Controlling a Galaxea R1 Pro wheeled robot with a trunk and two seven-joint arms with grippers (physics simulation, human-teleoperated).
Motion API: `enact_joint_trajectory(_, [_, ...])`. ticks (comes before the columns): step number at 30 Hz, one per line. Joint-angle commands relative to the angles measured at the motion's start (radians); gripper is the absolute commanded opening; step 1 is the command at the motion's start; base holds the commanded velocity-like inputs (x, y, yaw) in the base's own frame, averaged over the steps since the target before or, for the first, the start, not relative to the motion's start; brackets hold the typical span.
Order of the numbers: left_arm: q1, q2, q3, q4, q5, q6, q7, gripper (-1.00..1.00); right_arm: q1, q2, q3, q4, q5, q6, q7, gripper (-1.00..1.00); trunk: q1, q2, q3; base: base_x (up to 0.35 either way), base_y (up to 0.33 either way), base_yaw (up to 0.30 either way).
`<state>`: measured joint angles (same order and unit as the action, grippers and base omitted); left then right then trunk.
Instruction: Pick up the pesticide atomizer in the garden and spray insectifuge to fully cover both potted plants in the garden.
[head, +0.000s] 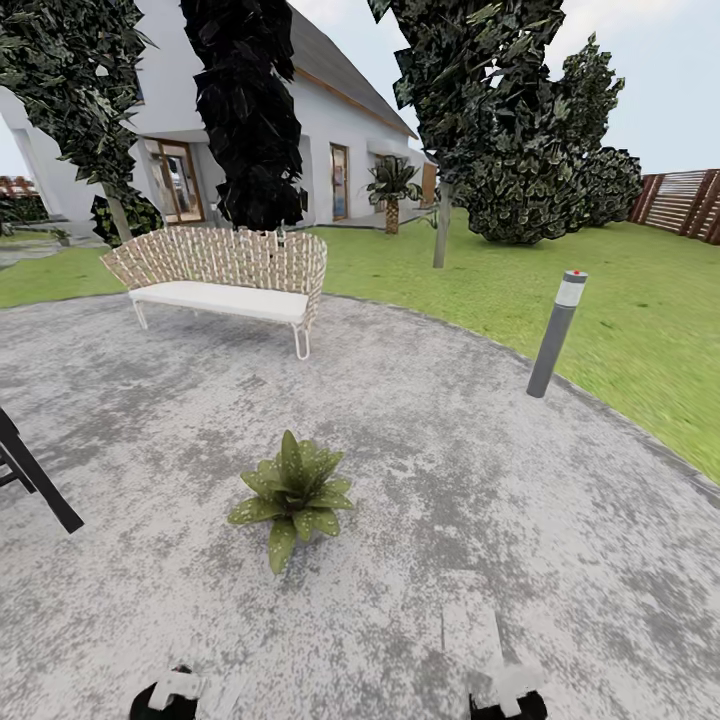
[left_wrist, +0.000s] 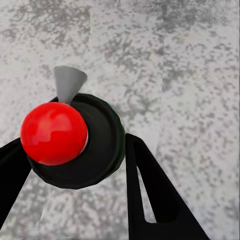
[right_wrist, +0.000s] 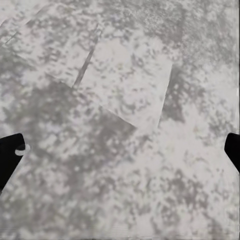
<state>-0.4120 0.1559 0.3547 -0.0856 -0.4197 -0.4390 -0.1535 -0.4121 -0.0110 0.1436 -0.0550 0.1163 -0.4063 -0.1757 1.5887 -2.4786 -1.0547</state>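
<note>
Tools nearest of all, low at the near edge of the head view. Left tool (left_wrist: 75, 160) closed on the pesticide atomizer (left_wrist: 82, 145), black fingers (left_wrist: 150, 185) pressed to both sides of its round black body. Red ball (left_wrist: 54, 133) on top of it, grey cone nozzle (left_wrist: 68, 82) sticking out past the ball. Grey speckled paving under it all. Right tool (right_wrist: 120, 150) wide open, with nothing in it; just two black finger tips (right_wrist: 10, 152) at the sides of the right wrist view, over bare grey stone.

A little farther, one potted plant (head: 293, 492) in the middle of the round grey patio (head: 480, 480), straight ahead of the robot. Pointed green leaves with pale dots, spread in a low star. Pot hidden under the leaves. Black slanted legs (head: 30, 470) of some stand at the left edge, near the plant but apart from it.

Farther still, a grey post lamp (head: 556, 335) on the right, at the rim of the patio beside the lawn (head: 640, 330). Woven bench with a white seat (head: 225, 280) on the far left side of the patio.

Beyond that, dark leafy trees (head: 250, 110), a big round bush (head: 540, 180), a small palm (head: 392, 190) by the white house (head: 340, 130). Brown slatted fence (head: 685, 203) far off on the right. Pale sky above.
</note>
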Motion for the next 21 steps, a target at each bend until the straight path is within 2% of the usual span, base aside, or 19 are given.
enact_joint_trajectory(1, [0.002,0.001,0.007,0.003,0.029,-0.005,0.001,-1.00,-0.001,0.000,0.005,0.001,-0.020,0.000,-0.012,1.00,0.000,0.000,0.000,0.000,0.000,-0.119])
enact_joint_trajectory(3, [0.019,0.004,0.007,0.005,0.067,-0.007,0.015,-1.00,-0.001,-0.001,0.002,0.001,-0.080,0.000,-0.013,1.00,0.000,0.000,0.001,0.000,0.000,-0.213])
enact_joint_trajectory(4, [0.033,0.002,0.007,0.006,0.081,-0.010,0.039,-1.00,-0.001,-0.002,0.002,0.001,-0.149,0.000,-0.012,1.00,0.000,0.000,0.002,0.000,0.000,-0.247])
enact_joint_trajectory(5, [0.037,0.000,0.007,0.006,0.083,-0.010,0.048,-1.00,0.000,-0.002,0.003,0.001,-0.161,0.000,-0.012,1.00,0.000,0.000,0.002,0.000,0.000,-0.088])
enact_joint_trajectory(16, [0.041,0.008,0.007,0.006,0.084,-0.012,0.064,-1.00,0.000,-0.005,0.008,0.029,-0.163,0.001,-0.011,1.00,0.000,0.000,0.002,0.000,0.000,-0.003])
enact_joint_trajectory(21, [0.041,0.010,0.007,0.006,0.084,-0.012,0.065,-1.00,0.001,0.004,0.008,0.029,-0.165,0.003,-0.006,1.00,0.000,0.000,0.002,0.000,0.000,0.000])
